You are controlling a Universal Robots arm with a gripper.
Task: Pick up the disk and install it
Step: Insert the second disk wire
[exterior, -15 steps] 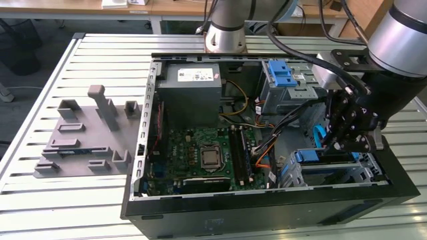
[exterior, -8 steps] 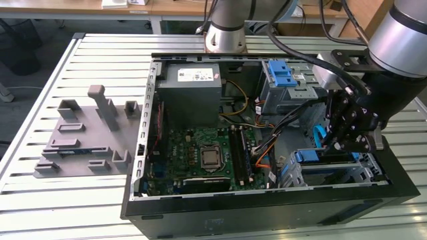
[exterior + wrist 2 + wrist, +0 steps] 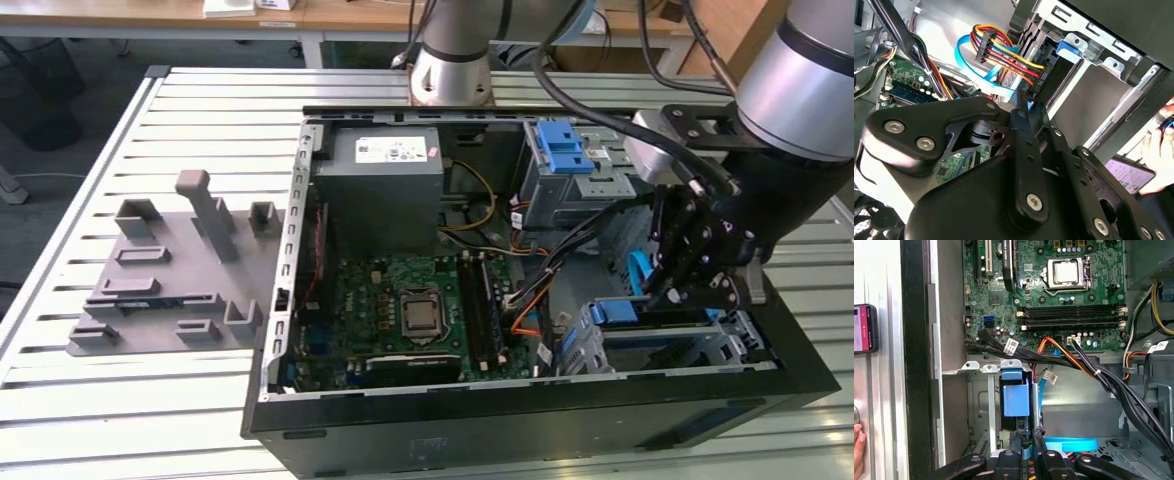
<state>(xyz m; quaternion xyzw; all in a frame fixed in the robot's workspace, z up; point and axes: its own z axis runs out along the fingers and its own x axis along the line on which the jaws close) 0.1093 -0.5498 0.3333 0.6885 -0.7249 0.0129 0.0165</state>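
My black gripper (image 3: 663, 288) hangs inside the open computer case (image 3: 534, 420), at the exterior view's right, just above the metal drive cage (image 3: 727, 345). Its fingers stand close together on a thin blue plastic edge, the carrier of the disk (image 3: 638, 270), which is held on edge. In both wrist views that blue edge of the disk (image 3: 1026, 452) (image 3: 1021, 102) shows between the fingers of the gripper (image 3: 1026, 447) (image 3: 1021, 110). The disk's metal body is hidden. A bright-blue latch (image 3: 1016, 400) sits on the cage to the left of the fingertips in the exterior view.
Bundled cables (image 3: 1094, 370) and a flat blue cable (image 3: 1069, 444) cross beside the cage. The motherboard (image 3: 414, 300) and grey power supply (image 3: 380, 180) fill the case's other side. A grey fixture (image 3: 174, 270) lies on the slatted table. A person's hand (image 3: 1159, 155) and a phone (image 3: 864, 327) are outside the case.
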